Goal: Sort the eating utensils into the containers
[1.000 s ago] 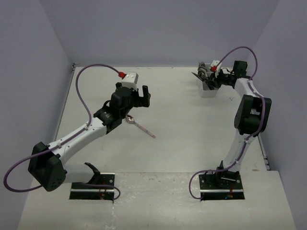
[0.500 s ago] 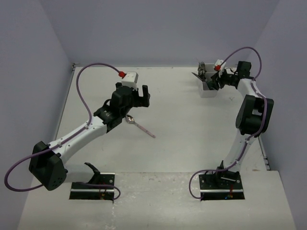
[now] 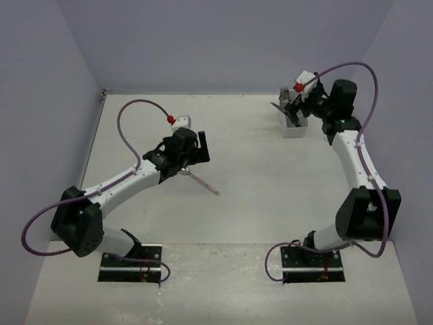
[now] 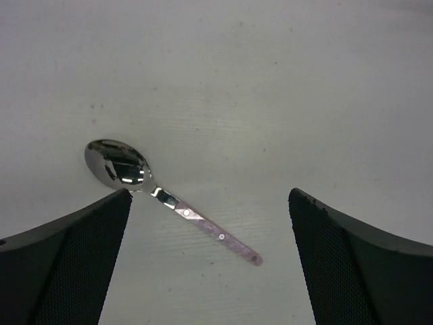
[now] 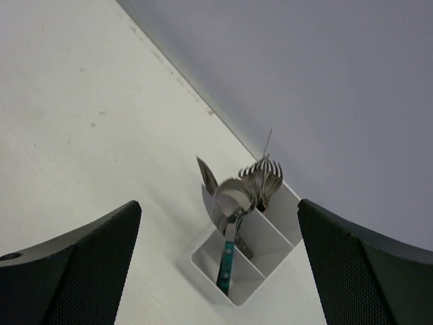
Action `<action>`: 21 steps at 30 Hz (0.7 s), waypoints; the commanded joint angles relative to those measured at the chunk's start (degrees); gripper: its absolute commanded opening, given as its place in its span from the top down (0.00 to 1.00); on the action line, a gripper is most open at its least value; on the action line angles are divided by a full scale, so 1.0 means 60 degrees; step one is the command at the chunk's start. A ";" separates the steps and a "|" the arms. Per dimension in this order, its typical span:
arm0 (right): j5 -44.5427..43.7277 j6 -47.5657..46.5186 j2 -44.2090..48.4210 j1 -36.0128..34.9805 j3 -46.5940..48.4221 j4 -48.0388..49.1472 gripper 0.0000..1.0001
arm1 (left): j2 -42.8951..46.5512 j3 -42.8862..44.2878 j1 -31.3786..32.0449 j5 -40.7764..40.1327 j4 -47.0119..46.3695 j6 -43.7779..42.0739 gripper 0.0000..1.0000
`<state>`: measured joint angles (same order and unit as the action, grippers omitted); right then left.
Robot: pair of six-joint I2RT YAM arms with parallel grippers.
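While our left gripper [image 4: 208, 196] hangs wide open and empty over the shiny pink-handled spoon [image 4: 172, 201] on the table [image 4: 270, 68], our right gripper [image 5: 218, 203], likewise open and empty, faces the white holder [image 5: 277, 237] of upright cutlery [image 5: 233, 196]

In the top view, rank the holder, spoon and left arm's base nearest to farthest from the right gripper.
1. Holder, right by the right gripper, far right.
2. Spoon, mid-table, left of centre.
3. Left arm's base, near edge, left.
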<state>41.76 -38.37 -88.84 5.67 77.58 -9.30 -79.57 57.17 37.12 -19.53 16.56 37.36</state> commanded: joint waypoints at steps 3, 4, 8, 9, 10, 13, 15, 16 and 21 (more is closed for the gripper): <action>-0.4277 0.3780 0.2074 -0.1516 -0.2304 0.2998 0.01 | -0.0975 -0.0182 -0.0050 0.0485 0.1078 0.1946 0.00; -0.4511 0.4513 0.2744 -0.1589 -0.2644 0.3595 0.01 | -0.1252 -0.0240 -0.0035 0.0559 0.1093 0.2265 0.00; -0.4761 0.6320 0.4374 -0.1896 -0.4548 0.4612 0.01 | -0.1854 -0.0314 -0.0006 0.0618 0.0990 0.2810 0.00; -0.4864 0.6336 0.4609 -0.1955 -0.4914 0.4351 0.01 | -0.2102 -0.0285 -0.0020 0.0560 0.0976 0.2985 0.00; -0.4937 0.6336 0.4973 -0.2043 -0.5019 0.4174 0.01 | -0.2221 -0.0256 -0.0006 0.0473 0.0976 0.3102 0.00; -0.4996 0.6656 0.5531 -0.2117 -0.5356 0.3616 0.01 | -0.2704 -0.0212 -0.0006 0.0048 0.0859 0.3513 0.00; -0.5025 0.6629 0.5723 -0.2161 -0.5562 0.3586 0.01 | -0.3040 -0.0139 -0.0006 -0.0128 0.0800 0.3718 0.04; -0.5113 0.6687 0.5782 -0.2190 -0.5577 0.3586 0.01 | -0.3115 -0.0095 -0.0006 -0.0303 0.0931 0.3849 0.06; -0.5231 0.6747 0.5885 -0.2322 -0.5283 0.3191 0.01 | -0.3524 0.0008 -0.0020 -0.1372 0.1882 0.4699 0.19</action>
<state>12.60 0.08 -54.39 -7.62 44.66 10.33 -98.48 56.64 37.21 -22.26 23.42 60.18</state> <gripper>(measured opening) 0.990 0.818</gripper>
